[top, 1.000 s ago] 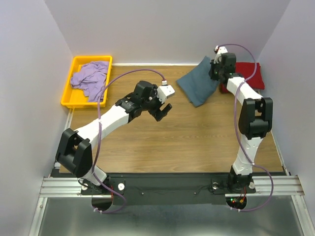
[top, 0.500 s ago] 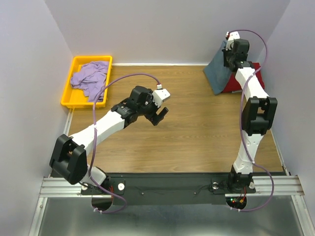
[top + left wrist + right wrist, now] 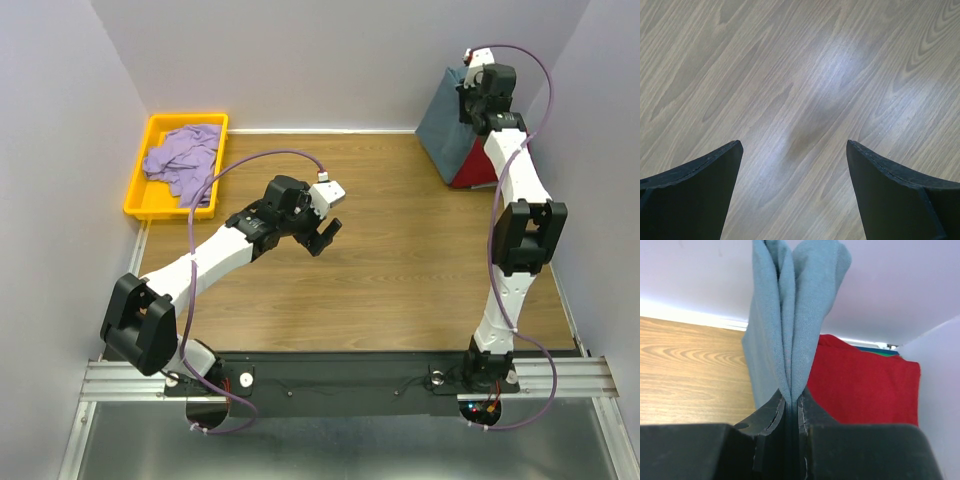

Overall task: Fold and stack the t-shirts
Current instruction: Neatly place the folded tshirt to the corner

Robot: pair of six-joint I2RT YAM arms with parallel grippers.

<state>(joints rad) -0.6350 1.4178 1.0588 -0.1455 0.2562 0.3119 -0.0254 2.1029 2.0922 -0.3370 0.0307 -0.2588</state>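
Right wrist view: my right gripper (image 3: 790, 401) is pinching the folded blue-grey shirt (image 3: 774, 320), which hangs just above the red shirt (image 3: 862, 382) in the far right corner. I'd call this the stacking step. The left gripper (image 3: 322, 232) hovers spread wide over the table (image 3: 400, 270), holding nothing. The lavender shirt (image 3: 182, 155) sits crumpled in the yellow tray (image 3: 160, 211). Next I need to lower the blue-grey squarely onto the red, then let go.

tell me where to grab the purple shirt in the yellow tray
Pinch a raised fold near the middle of the crumpled purple shirt, coming straight down: the yellow tray walls likely block a sideways approach, and the bunched cloth offers ridges to close on.
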